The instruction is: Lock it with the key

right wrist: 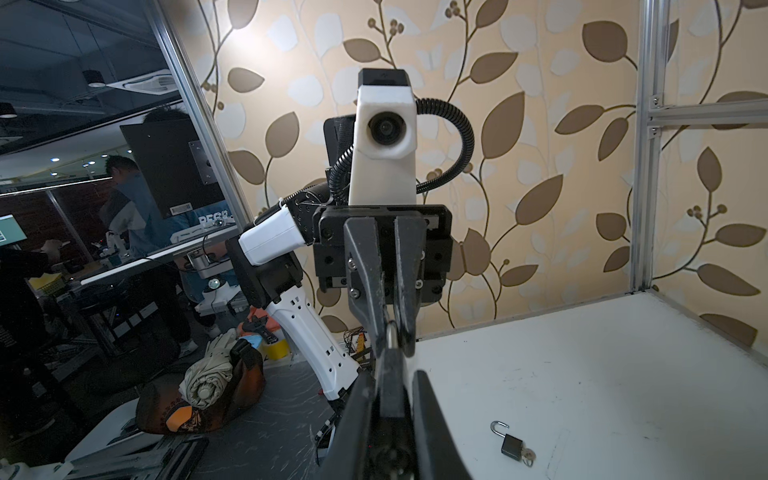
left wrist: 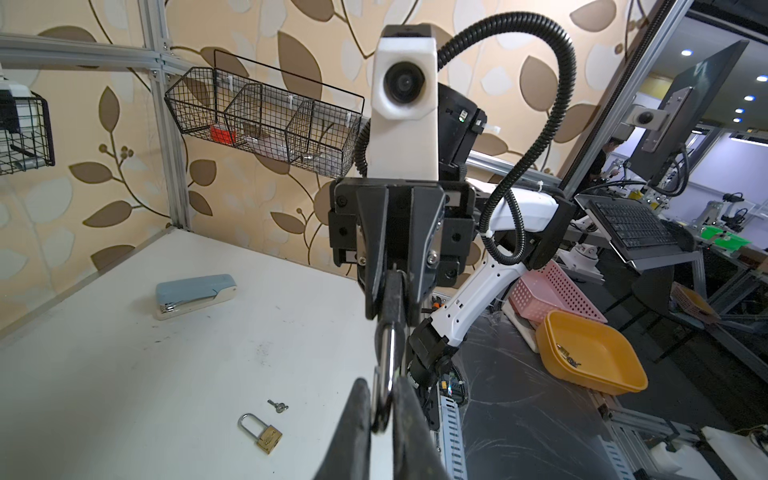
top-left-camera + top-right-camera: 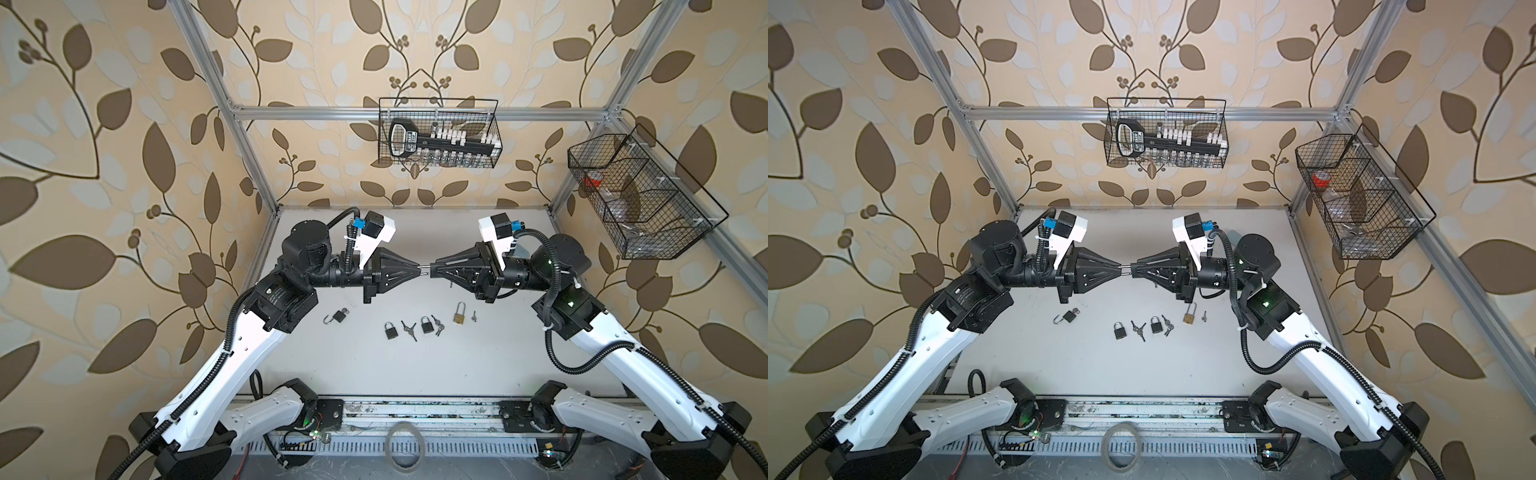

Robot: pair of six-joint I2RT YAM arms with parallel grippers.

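Very little lettering is coming through legibly. In the right wrist view, pale letters seemingly beginning "PEG" are showing on the blue top of a person (image 1: 133, 199) just below the monitor (image 1: 166, 162). The barcode sticker (image 1: 181, 209) at the monitor's lower edge is proving unreadable. The black device in the back wall's basket is showing only blurred label print in both top views.

Light falls bright and even from above, so the white table (image 3: 374, 365) carries only faint, soft shadows beneath the arms in both top views. Those 2 views bow the aluminium posts (image 3: 216, 83) toward the frame edges. In the left wrist view, ceiling spots (image 2: 685, 52) burn at the upper right, the padlock (image 2: 390, 357) shackle glints, and the left gripper (image 2: 380, 390) at the bottom edge is blurred. The right wrist view's upper left is dim.
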